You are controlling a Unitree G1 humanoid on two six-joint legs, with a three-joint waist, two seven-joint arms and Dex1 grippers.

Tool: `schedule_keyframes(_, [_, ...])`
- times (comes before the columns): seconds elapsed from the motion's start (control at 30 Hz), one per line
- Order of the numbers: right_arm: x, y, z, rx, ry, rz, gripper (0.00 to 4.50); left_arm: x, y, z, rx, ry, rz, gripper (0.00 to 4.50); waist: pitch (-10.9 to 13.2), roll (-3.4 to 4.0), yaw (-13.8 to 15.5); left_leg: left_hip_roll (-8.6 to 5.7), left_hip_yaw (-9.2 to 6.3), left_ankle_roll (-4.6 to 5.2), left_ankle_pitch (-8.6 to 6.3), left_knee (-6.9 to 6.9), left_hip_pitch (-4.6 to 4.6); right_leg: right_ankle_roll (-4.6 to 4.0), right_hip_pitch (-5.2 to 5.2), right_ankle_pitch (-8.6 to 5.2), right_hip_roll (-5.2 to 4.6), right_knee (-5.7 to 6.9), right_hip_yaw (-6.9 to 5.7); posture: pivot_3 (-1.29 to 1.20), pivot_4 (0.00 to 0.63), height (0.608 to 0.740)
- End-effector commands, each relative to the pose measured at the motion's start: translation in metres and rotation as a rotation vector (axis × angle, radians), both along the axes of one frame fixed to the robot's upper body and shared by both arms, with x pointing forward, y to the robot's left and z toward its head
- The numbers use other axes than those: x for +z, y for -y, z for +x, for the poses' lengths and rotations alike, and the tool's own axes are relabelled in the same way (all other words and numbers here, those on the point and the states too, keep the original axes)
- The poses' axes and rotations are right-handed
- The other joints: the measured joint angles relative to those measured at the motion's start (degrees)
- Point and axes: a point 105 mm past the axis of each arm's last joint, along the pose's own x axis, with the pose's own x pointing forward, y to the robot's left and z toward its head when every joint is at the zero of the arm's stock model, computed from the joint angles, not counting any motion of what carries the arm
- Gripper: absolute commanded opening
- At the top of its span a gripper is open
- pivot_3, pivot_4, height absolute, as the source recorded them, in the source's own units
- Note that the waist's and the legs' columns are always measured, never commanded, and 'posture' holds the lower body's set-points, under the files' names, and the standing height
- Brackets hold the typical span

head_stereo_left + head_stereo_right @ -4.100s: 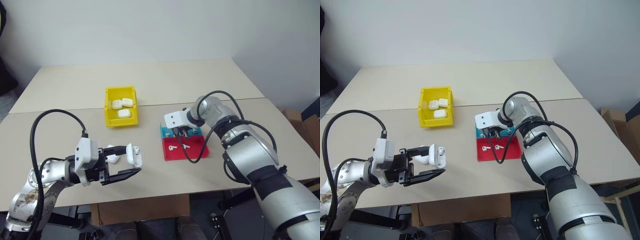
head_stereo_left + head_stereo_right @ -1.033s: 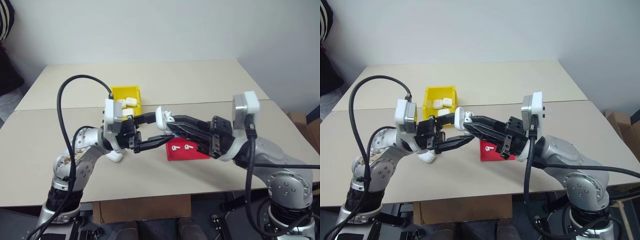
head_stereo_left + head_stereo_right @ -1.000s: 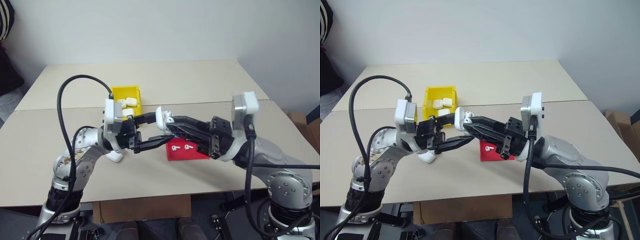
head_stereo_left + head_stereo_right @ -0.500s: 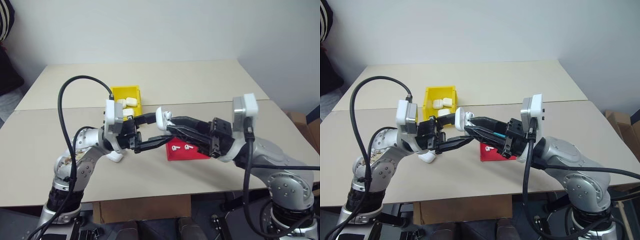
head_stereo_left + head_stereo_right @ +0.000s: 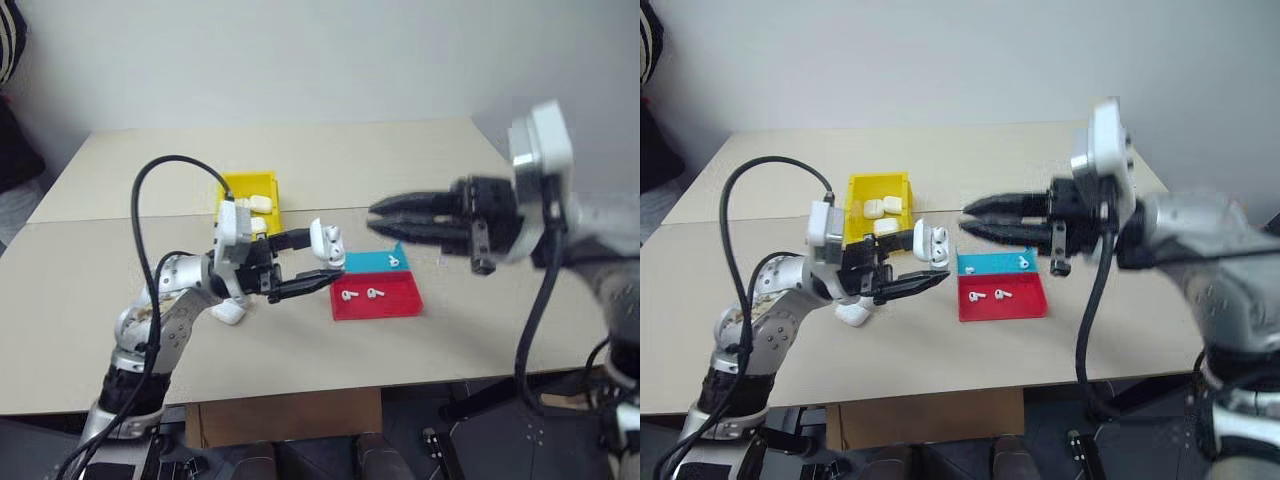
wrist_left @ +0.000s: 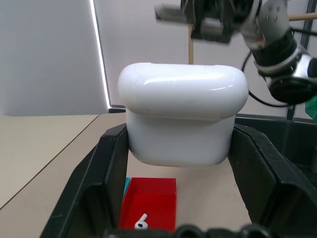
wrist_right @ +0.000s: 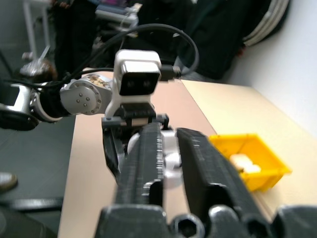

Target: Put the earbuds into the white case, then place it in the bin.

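With the white case (image 5: pixel 326 238) pinched between the two black fingers of the left gripper (image 5: pixel 322 262), it hangs above the table (image 5: pixel 300 340), just beside the red tray (image 5: pixel 375 298), and the lid is at the top in the left wrist view. The yellow bin (image 5: pixel 252 198) lies behind that hand, further up the table and nearer the left arm than the right, with several identical white cases (image 5: pixel 880 207) already inside. So the case has to travel back and away from the trays, and the left arm is the one placed to carry it. Out on the other side, the right gripper (image 5: pixel 385 215) hangs in the air well apart from the case, its fingers close together with a narrow slit between them and nothing in them, pointing back toward the left hand. Two earbuds (image 5: pixel 362 294) sit on the red tray, two more on the blue tray (image 5: pixel 394 261). Another white case (image 5: pixel 227 313) rests on the table under the left forearm.
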Motion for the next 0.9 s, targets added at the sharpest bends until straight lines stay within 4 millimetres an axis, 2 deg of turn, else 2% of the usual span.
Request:
schedule_keyframes(0.03, [0.010, -0.017, 0.018, 0.012, -0.007, -0.155, 0.04, 0.006, 0.004, 0.005, -0.006, 0.061, 0.012, 2.77, 0.03, 0.04, -0.27, -0.01, 0.05, 0.00, 0.00, 0.01, -0.02, 0.00, -0.04, 0.01, 0.00, 0.02, 0.05, 0.00, 0.150, 0.740])
schedule_keyframes(0.27, [0.019, -0.058, 0.023, 0.054, 0.069, -0.305, 0.04, 0.007, 0.005, 0.006, -0.004, 0.078, 0.001, 2.77, 0.02, 0.04, 0.14, -0.05, 0.04, 0.05, -0.04, -0.06, -0.33, -0.31, -0.24, 0.18, -0.09, -0.09, 0.01, 0.00, 0.150, 0.740])
schedule_keyframes(0.4, [0.013, -0.069, 0.025, 0.056, 0.113, -0.364, 0.04, 0.007, 0.005, 0.005, -0.001, 0.081, -0.003, 2.77, 0.02, 0.04, 0.52, -0.06, 0.03, 0.05, -0.04, -0.06, -0.43, -0.30, -0.31, 0.18, -0.12, -0.09, -0.04, 0.00, 0.150, 0.740])
schedule_keyframes(0.57, [0.003, -0.071, 0.023, 0.078, 0.129, -0.408, 0.04, 0.008, 0.004, 0.004, 0.003, 0.083, -0.010, 2.77, 0.03, 0.04, 1.07, -0.06, 0.01, 0.05, -0.04, 0.00, -0.41, -0.32, -0.30, 0.19, -0.13, 0.00, -0.08, 0.00, 0.150, 0.740])
schedule_keyframes(0.9, [-0.008, -0.061, 0.025, 0.075, 0.156, -0.468, 0.04, 0.012, 0.002, -0.001, 0.000, 0.093, -0.027, 2.77, 0.03, 0.04, 1.22, -0.05, 0.00, 0.04, -0.04, 0.02, -0.30, -0.32, -0.26, 0.20, -0.10, 0.11, -0.06, 0.00, 0.150, 0.740])
